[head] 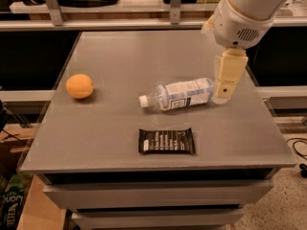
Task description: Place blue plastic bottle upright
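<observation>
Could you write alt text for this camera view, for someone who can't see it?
A blue plastic bottle lies on its side on a grey table, the robot's end effector hanging at its base end. An orange sits left; a dark snack bar lies in front.

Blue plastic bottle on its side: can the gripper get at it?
Probably yes: the gripper hangs at the base of the blue plastic bottle, nothing between them; orange and snack bar lie apart.

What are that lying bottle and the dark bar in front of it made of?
The blue plastic bottle looks like thin clear plastic: its neck is see-through, the label pale blue. The snack bar seems wrapped in dark film with light print. The gripper, beside the bottle's base, looks like matte cream plastic.
</observation>
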Robot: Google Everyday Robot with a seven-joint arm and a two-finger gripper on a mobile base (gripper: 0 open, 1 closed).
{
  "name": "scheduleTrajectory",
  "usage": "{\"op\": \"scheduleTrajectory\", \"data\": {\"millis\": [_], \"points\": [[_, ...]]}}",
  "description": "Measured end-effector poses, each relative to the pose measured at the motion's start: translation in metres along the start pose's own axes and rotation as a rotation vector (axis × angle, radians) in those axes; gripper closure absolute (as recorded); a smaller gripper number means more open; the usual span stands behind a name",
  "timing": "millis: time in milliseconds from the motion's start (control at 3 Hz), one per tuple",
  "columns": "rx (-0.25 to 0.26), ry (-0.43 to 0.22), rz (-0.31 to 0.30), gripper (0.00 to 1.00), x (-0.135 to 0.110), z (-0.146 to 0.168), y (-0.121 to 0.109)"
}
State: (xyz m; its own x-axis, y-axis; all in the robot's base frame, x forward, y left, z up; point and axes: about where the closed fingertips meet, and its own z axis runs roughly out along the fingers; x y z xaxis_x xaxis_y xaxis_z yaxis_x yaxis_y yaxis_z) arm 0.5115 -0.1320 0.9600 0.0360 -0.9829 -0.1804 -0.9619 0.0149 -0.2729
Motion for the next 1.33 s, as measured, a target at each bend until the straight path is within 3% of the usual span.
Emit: {"op": "scheduleTrajectory", "data": {"millis": [667,1333], "points": [[-0.041,-0.025,-0.165,0.00,-0.055,0.041,-0.025],[-0.132,0.011,-0.256,0.00,-0.083,0.099,-0.017]]}}
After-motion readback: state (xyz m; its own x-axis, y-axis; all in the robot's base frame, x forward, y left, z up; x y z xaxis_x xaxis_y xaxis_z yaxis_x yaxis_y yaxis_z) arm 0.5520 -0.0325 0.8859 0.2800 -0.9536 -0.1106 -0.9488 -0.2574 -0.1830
